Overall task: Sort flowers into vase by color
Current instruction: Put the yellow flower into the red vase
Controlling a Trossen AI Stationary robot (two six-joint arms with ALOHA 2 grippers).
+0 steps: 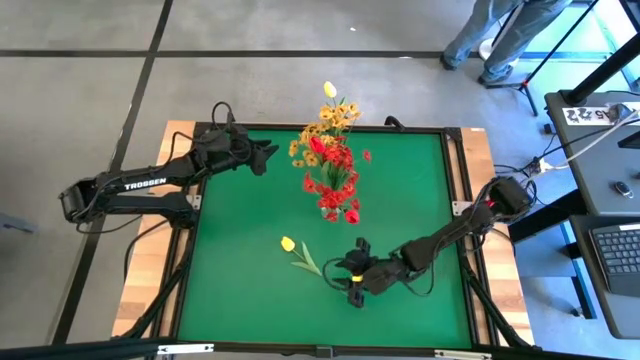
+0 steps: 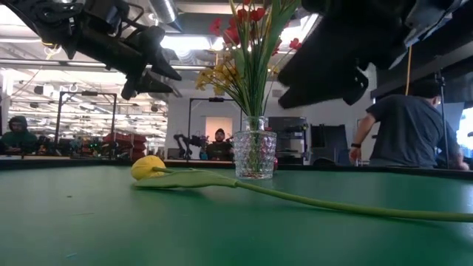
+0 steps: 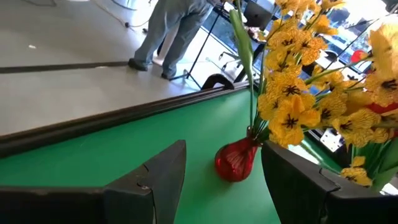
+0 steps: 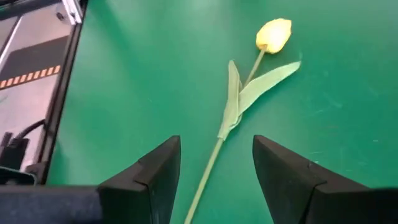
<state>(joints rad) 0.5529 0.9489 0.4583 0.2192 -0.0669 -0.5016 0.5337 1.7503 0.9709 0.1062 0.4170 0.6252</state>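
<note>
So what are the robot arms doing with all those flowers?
They are putting flowers in a glass vase in the middle of the green table. Red flowers already stand in it, and yellow ones in a red vase behind it. One yellow tulip lies flat on the table. The right gripper hangs open over its stem, not holding it. The left gripper waits open beside the bunch, holding nothing. A person stands behind the table.
</note>
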